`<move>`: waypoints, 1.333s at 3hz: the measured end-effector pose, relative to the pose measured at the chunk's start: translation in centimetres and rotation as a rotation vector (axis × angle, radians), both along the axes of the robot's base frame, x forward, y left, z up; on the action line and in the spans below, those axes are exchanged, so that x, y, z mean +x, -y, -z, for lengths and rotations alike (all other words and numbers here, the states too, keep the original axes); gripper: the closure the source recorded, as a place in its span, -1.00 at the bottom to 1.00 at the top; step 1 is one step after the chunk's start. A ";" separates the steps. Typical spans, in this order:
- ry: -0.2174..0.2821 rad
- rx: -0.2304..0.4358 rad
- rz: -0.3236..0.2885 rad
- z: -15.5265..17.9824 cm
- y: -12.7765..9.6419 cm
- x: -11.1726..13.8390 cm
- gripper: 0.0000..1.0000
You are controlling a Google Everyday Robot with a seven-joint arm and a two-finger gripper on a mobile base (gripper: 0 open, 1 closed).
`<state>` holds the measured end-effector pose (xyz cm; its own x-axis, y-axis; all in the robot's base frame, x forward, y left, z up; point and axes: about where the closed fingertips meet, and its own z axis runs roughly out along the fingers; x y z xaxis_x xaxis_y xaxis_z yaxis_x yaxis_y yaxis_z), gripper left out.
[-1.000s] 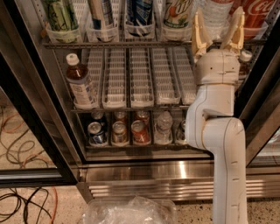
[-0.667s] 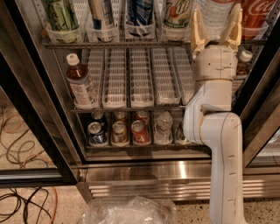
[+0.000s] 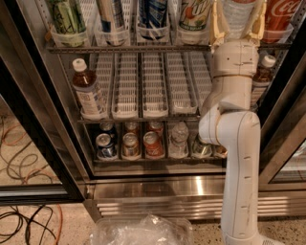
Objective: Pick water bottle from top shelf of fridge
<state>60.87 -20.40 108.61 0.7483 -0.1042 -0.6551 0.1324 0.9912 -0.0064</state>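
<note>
Camera view: an open fridge [image 3: 143, 189] with wire racks of drinks. The water bottle [image 3: 237, 10] stands at the front edge of the top shelf [image 3: 129, 49], toward its right end, beside a cola bottle [image 3: 283, 14]. A white arm [image 3: 239, 143] reaches up. Its claw [image 3: 237, 24] is spread, straddling the bottle. The reach looks done; squeezing, lifting and drawing out remain.

Speckled beige stone floor [image 3: 71, 222] along bottom edge; tangled black and orange cables [image 3: 28, 222] at left; crumpled clear plastic sheet [image 3: 141, 232] centre foreground. Above, cream two-finger gripper [image 3: 237, 21] at frame top, right.
</note>
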 end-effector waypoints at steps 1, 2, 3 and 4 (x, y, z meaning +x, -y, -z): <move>-0.001 0.004 0.011 -0.1 0.2 0.5 -0.22; -0.006 0.018 0.026 -0.1 0.6 1.2 -0.22; -0.004 0.029 0.042 -0.2 1.1 1.9 -0.22; 0.005 0.037 0.059 -0.6 1.6 2.6 -0.20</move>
<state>63.49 -21.95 109.16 0.7450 -0.1243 -0.6554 0.1906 0.9812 0.0306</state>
